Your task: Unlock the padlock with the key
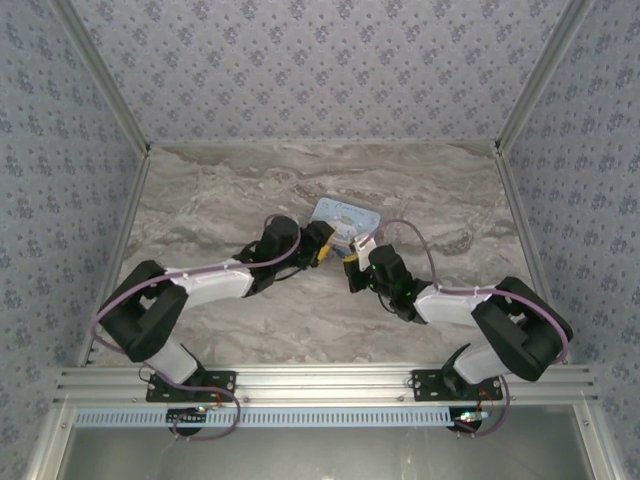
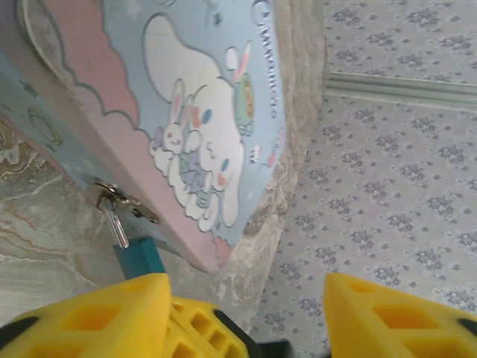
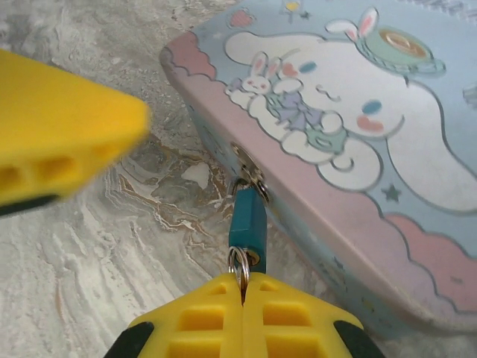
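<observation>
The padlock [image 3: 247,220] hangs on the front of the tin [image 3: 358,112], which sits mid-tabletop [image 3: 89,246] where both arms meet. Its thin shackle [image 3: 250,190] has sprung open but still hangs in the tin's hasp [image 3: 244,165], so the lock is now open. In the right wrist view the right jaws are pressed together just below the padlock's underside, pinching at a small silver key ring [image 3: 238,265]. The key is hidden between them, and I cannot tell whether its blade is in the brass keyhole [image 3: 254,258] or only held up against it. In the left wrist view the left jaws are spread wide and hold nothing, with the padlock just beyond one finger [image 2: 89,313] and not between the two. A blurred yellow finger [image 3: 59,142] at the upper left of the right wrist view is probably the left arm's. By my reading the unlocking is done: the key is in hand and has been turned in the lock. What is left is to let go of the key.
</observation>
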Robot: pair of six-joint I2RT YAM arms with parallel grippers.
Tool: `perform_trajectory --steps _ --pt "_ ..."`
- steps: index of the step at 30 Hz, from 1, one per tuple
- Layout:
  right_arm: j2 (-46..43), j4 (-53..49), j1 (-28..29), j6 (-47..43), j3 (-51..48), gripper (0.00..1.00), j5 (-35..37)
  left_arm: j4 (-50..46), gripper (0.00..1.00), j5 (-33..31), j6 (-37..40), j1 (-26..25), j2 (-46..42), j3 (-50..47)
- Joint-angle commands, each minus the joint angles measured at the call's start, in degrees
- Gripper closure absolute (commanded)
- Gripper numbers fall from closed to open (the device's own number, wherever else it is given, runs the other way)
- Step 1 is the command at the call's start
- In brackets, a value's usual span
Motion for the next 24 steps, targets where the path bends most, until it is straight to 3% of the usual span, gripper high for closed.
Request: perform_trajectory --steps 1,9,16,21,24 --pt "0.22 3.13 -1.13 12.75 -1.07 1.0 -3.48 -6.65 0.39 -3.17 3.75 1.02 -5.58 0.2" --pt "1.96 3.44 -3.7 34.45 -2.7 1.0 -7.97 -16.15 0.29 -9.09 9.53 2.96 -13.33 1.39" --pt "7.22 7.2 -5.63 52.61 -4.58 1.0 -11.81 -20.9 0.25 -10.66 14.47 4.2 -14.54 5.27" --pt "8.47 7.41 -6.19 57.67 -4.18 1.0 -13.08 -25.16 0.22 -10.03 19.09 7.03 -13.81 7.92" --pt "6.26 2.43 -6.28 56.49 -3.56 0.84 -11.04 -28.26 0.21 -8.64 23.11 9.95 -12.77 9.94"
